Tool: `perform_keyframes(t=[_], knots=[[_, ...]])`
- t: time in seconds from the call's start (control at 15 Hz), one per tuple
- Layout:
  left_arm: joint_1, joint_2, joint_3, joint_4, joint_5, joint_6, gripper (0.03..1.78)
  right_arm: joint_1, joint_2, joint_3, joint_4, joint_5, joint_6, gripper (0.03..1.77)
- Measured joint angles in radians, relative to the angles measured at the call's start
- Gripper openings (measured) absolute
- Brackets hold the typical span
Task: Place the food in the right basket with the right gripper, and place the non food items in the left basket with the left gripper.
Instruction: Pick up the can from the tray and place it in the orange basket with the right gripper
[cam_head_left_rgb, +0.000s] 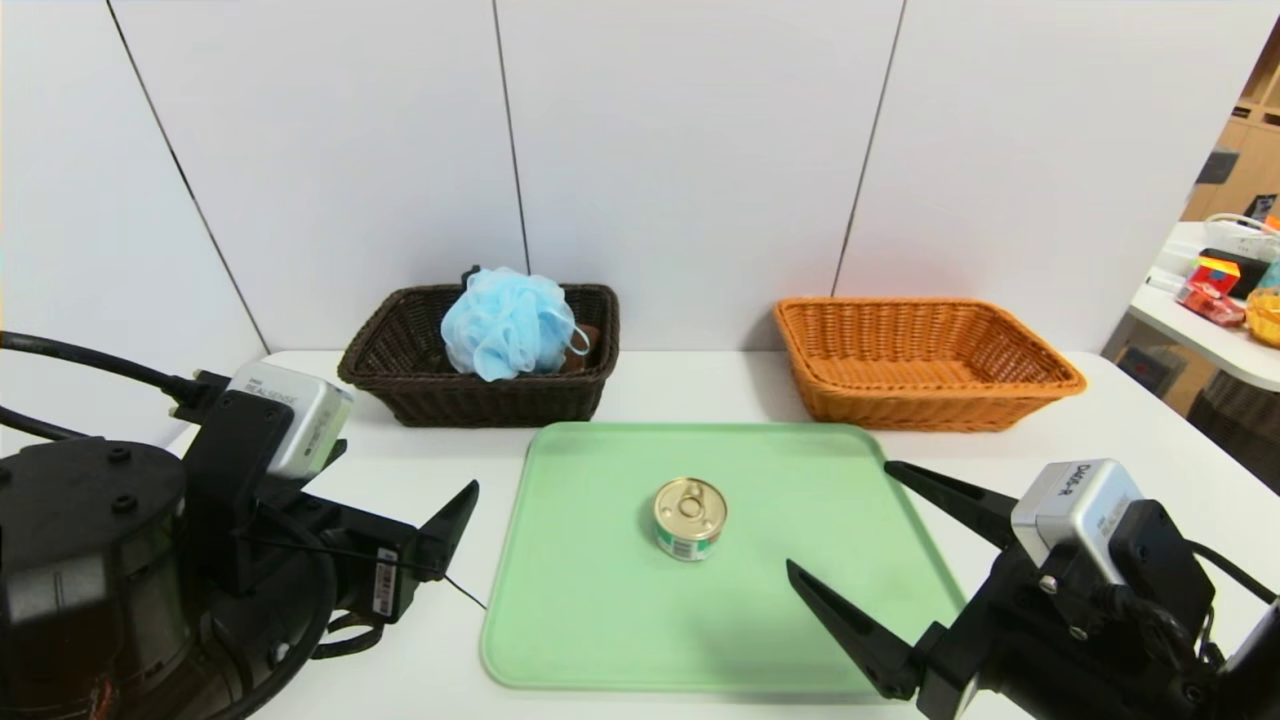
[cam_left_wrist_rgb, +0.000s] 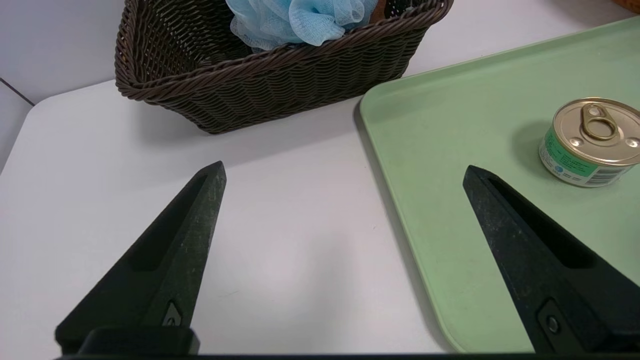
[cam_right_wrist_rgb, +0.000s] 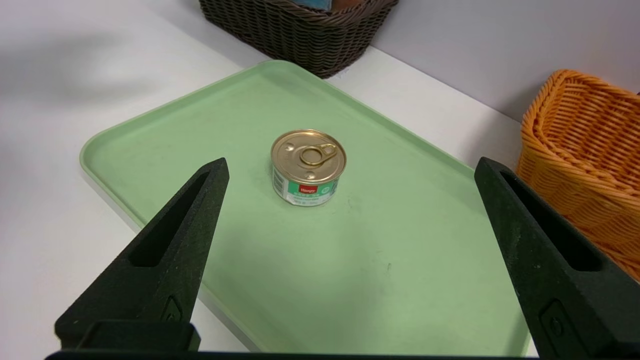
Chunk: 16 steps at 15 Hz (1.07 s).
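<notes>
1. Firstly, the right tool (cam_head_left_rgb: 838, 520): its two black fingers are spread wide and grip nothing; it hangs over the tray's near right corner, aimed toward the tin can.
2. Left tool (cam_left_wrist_rgb: 345, 172): fingers likewise spread and holding nothing, low over the counter (cam_head_left_rgb: 430, 470) near its left edge, one finger over the bare surface and the other over the tray's left margin.
3. Tin can (cam_head_left_rgb: 690, 517): the food item, gold pull-ring lid up, green-white label; it stands upright near the middle of the green tray (cam_head_left_rgb: 600, 600), apart from both tools.
4. Green tray: lies flat at the middle of the counter's near edge.
5. Orange-tan basket (cam_head_left_rgb: 920, 365): at the counter's far edge, toward the right corner, beyond the tray; nothing visible inside.
6. Dark brown basket (cam_head_left_rgb: 480, 395): at the far edge, toward the left corner; it holds a light blue bath pouf (cam_head_left_rgb: 508, 322), with a brown item partly visible behind the pouf.
</notes>
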<state>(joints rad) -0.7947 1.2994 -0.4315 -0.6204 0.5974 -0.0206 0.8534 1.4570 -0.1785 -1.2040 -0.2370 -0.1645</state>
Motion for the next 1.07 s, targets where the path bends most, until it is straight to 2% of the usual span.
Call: perform_keyframes(t=[0.27, 0.4, 1.07], knots=[[0.0, 0.0, 0.003, 0.0, 0.001, 0.001, 1.69, 0.023, 0.152, 0.075, -0.252, -0.007, 0.004, 1.69], [0.0, 0.0, 0.004, -0.007, 0.003, 0.002, 1.69, 0.04, 0.231, 0.078, -0.311, -0.008, 0.002, 1.69], [0.0, 0.0, 0.012, -0.02, 0.005, 0.008, 1.69, 0.052, 0.476, -0.076, -0.317, -0.006, 0.004, 1.69]])
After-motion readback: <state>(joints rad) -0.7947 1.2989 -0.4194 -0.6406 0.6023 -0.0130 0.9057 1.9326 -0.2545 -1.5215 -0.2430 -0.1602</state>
